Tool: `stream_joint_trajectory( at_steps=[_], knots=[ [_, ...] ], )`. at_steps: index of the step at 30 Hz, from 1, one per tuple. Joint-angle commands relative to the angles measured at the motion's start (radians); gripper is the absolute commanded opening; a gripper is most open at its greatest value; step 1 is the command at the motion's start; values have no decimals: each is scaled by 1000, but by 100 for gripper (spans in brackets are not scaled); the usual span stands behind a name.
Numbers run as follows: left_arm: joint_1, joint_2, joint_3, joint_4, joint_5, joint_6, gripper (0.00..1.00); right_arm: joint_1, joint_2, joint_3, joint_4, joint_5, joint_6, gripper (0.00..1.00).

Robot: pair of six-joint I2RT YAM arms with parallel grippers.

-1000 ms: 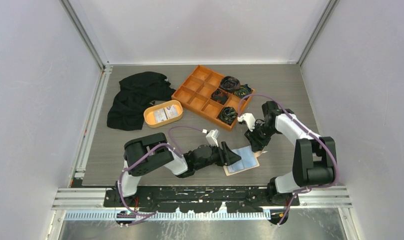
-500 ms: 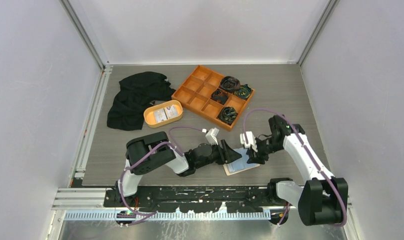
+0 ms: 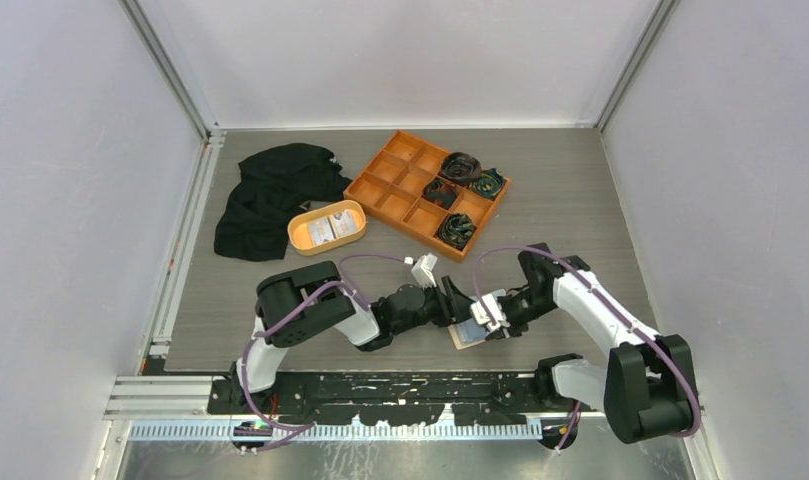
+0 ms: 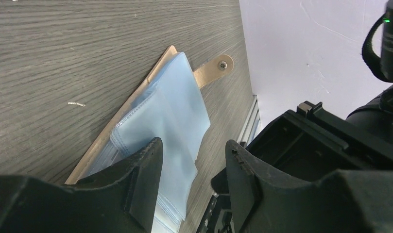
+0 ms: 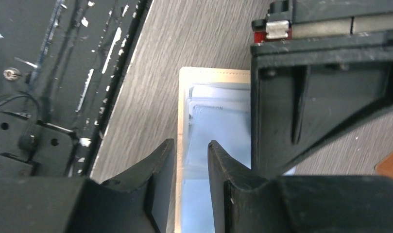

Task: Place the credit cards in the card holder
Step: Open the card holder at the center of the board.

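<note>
Lower centre, top view: card holder (image 3: 466,337) lies open, blue sleeves up. Your left gripper (image 4: 193,145), jaws apart, likely steadies it. Your right gripper (image 5: 190,145), jaws narrowly apart, straddles its edge. Credit cards (image 3: 330,228) sit up-left in the orange dish (image 3: 298,237).

Colour rundown: the tabletop (image 3: 580,200) is grey with a streaky wood-grain pattern. The card holder (image 4: 160,126) is beige-tan, with see-through light blue sleeves (image 5: 218,126) and a tan snap tab (image 4: 211,72) with a silvery stud. The divided tray (image 3: 393,172) and the oval dish (image 3: 298,232) are both bright orange. The credit cards (image 3: 332,227) in the dish are white with dark print. There's a plain black cloth (image 3: 270,195) and mostly black coils (image 3: 461,166) in the tray. The left arm (image 3: 355,325) and right arm (image 3: 600,305) are white and black with purple cables (image 3: 270,335). The left gripper (image 4: 193,143) and right gripper (image 5: 190,141) are matte black.
</note>
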Motion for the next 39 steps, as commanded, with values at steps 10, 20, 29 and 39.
stream_joint_trajectory(
  at_steps=[10,20,29,39],
  knots=[
    [6,8,9,-58,9,30,52,170,71,-9,247,293,250,30],
    [6,-175,-72,-130,-31,104,54,169,106,-3,233,331,254,27],
    [4,-148,-36,-197,-20,83,54,169,103,-1,230,322,262,27],
    [-12,-149,-17,-326,-56,57,55,169,89,8,228,295,287,30]
  ],
)
